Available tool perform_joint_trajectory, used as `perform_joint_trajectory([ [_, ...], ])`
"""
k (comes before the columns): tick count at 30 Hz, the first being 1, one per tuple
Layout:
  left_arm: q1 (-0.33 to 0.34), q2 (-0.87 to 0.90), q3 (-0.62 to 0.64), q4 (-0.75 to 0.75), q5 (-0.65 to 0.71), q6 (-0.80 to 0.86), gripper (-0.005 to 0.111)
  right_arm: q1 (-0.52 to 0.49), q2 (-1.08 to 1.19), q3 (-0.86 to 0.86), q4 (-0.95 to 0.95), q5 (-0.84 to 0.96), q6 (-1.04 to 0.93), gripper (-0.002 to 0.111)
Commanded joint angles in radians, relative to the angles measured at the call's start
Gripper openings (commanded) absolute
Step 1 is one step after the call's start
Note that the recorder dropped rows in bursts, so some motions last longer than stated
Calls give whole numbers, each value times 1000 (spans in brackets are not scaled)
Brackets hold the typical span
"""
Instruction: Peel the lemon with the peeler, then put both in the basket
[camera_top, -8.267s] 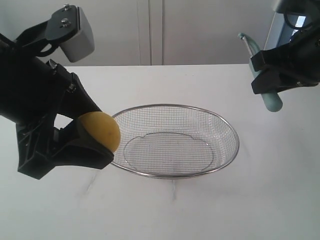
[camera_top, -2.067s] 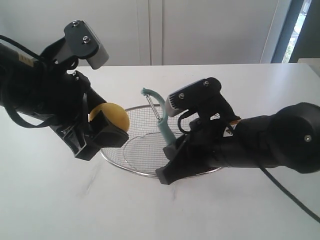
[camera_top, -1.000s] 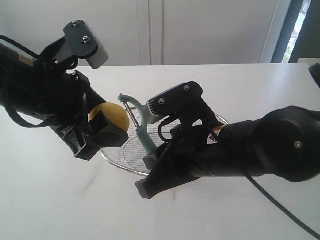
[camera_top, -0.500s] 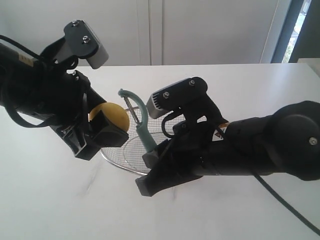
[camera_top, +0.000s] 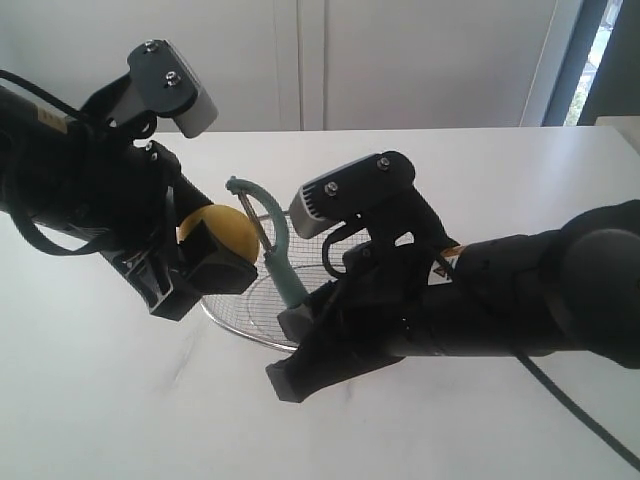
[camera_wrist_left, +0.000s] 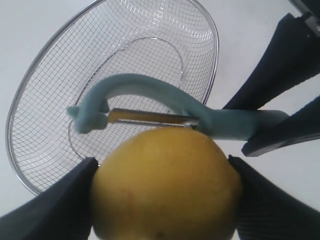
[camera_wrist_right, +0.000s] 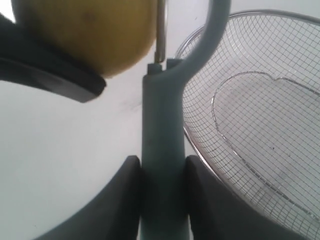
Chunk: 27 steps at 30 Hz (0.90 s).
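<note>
Over the basket's (camera_wrist_left: 216, 55) edge: lemon (camera_top: 225, 232), pinched in left gripper (camera_wrist_left: 162, 200); peeler (camera_wrist_left: 150, 97), pinched in right gripper (camera_wrist_right: 164, 200). Blade has just moved onto the skin; peeling stroke likely starting.

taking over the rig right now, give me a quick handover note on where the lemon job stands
Left gripper: shut on the lemon, held in the air by the edge of the basket.
Right gripper: shut on the handle of the peeler, blade up against the lemon.
Done: both things picked up; no peeled strip shows.
Left: peel, then put lemon and peeler in the basket.
</note>
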Motion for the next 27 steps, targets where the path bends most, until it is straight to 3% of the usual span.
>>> perform_joint_trajectory([
  [1,-1,-5,1,-23,0,-5,0,2,-32,-4,2,-8,-2,0],
  [11,-1,-5,1,-19,2,-5,0,2,-123,-4,2,62,-9,0],
  [22,-1,-5,1,-12,2,-5,0,0,-422,38,-23,83,-25,0],
  [25,-1,-5,1,-12,2,-5,0,0,-472,61,-100,66,28,0],
  [27,-1,-5,1,-12,7,-5,0,-11,-481,78,-293,57,213,0],
])
